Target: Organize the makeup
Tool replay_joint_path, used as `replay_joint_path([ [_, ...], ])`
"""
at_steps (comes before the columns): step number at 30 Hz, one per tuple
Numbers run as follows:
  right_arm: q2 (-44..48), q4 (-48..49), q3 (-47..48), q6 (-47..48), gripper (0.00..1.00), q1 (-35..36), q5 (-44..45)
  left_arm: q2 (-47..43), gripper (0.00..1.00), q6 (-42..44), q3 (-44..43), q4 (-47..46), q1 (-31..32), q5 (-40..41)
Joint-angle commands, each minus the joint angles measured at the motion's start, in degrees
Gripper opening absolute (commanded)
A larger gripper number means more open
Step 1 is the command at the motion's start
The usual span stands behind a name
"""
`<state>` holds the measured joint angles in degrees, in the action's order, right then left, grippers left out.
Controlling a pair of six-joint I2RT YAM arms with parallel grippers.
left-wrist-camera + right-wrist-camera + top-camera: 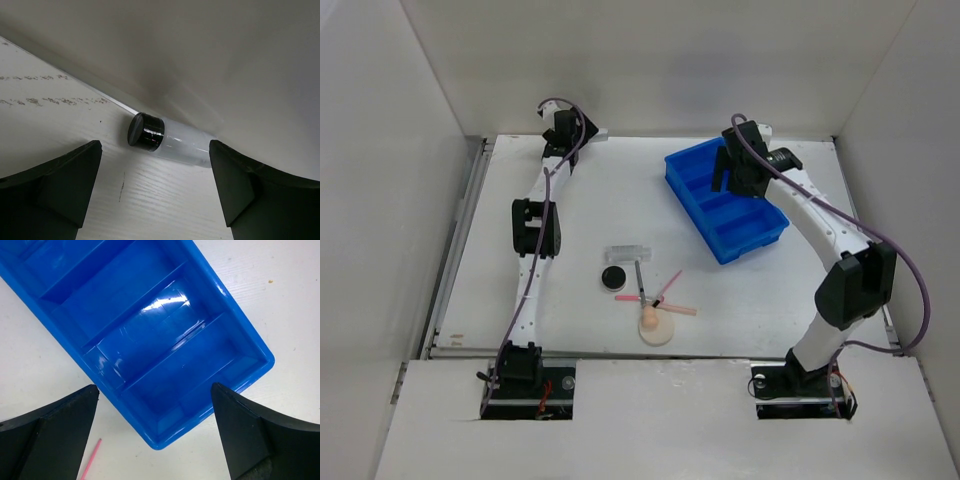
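Note:
The makeup lies in a cluster at mid-table: a clear rectangular tube (628,252), a black round compact (613,278), a thin dark pencil (640,279), thin pink sticks (669,288), and a peach sponge (648,320) on a beige puff (659,333). My left gripper (563,128) is at the far back left, open and empty (155,167). Just ahead of it a clear round tube with a black cap (150,132) lies against the back wall. My right gripper (730,170) hovers open and empty (154,390) over the blue tray. A pink stick's tip (91,460) shows in the right wrist view.
The blue four-compartment tray (757,243) sits at the back right with nothing in it; its near corner (267,360) shows under the right gripper. White walls enclose the table at the back and on both sides.

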<state>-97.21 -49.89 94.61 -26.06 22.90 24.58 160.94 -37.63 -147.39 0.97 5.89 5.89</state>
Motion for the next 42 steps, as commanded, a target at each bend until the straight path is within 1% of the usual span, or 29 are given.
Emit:
replay_joint_path([
  [1, -1.4, -1.09, 2.42, -1.18, 1.0, -0.13, 1.0, 0.07, 0.86, -1.92, -3.69, -8.26, 0.0, 1.23],
  [9, -3.16, -1.62, 2.42, -1.18, 1.0, -0.13, 1.09, 3.32, 0.86, -4.56, -5.45, -12.83, 0.0, 1.23],
  [12, -4.3, -2.14, 2.95, -1.18, 1.0, -0.13, 1.09, 4.47, 0.86, -4.56, -6.67, -12.84, 0.0, 1.23],
  [20, -5.62, -3.2, 4.09, -1.18, 1.0, -0.13, 2.14, 4.99, 0.86, -5.09, -6.68, -14.15, 0.0, 1.23],
  [26, -6.67, -3.2, 4.09, -1.18, 1.0, -0.13, 2.14, 5.52, 0.86, -5.62, -6.68, -15.82, 0.0, -2.54],
  [30, -6.68, -3.2, 4.09, -1.18, 1.0, -0.13, 2.14, 4.47, 0.86, -4.48, -4.75, -16.44, 0.0, -4.48],
  [34, -7.21, -3.2, 4.09, -1.18, 1.0, -0.13, 2.66, 2.1, 0.89, -3.78, -2.02, -17.58, 0.61, -6.68],
  [40, -7.21, -3.2, 3.57, -1.18, 1.0, -0.13, 3.2, -3.7, 0.9, -2.54, 5.96, -19.25, 1.67, -9.93],
  [42, -7.21, -3.2, 3.57, -1.18, 1.0, -0.13, 3.2, -4.58, 0.91, -1.76, 6.5, -19.25, 2.89, -11.25],
])
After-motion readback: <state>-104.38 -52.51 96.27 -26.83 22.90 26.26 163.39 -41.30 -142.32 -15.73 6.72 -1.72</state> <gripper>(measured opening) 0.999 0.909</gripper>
